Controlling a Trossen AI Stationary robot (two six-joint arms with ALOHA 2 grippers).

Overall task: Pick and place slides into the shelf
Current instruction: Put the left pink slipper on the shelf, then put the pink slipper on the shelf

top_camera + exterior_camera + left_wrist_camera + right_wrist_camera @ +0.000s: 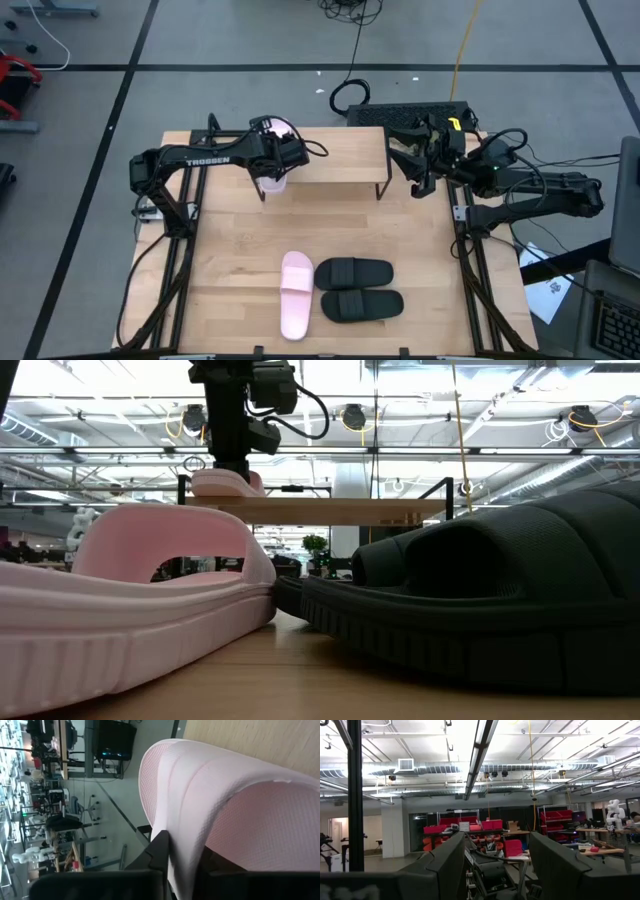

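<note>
From overhead, the left gripper [272, 168] covers most of the held pink slide [273, 183], so only its two ends peek out. The left wrist view crops that slide's strap [220, 805]. Down low, the black slide [480, 600] runs off frame, and the near pink slide [130, 600] too.

Two dark jointed arms, white "TROSSEN" lettering, black cables trailing.
</note>
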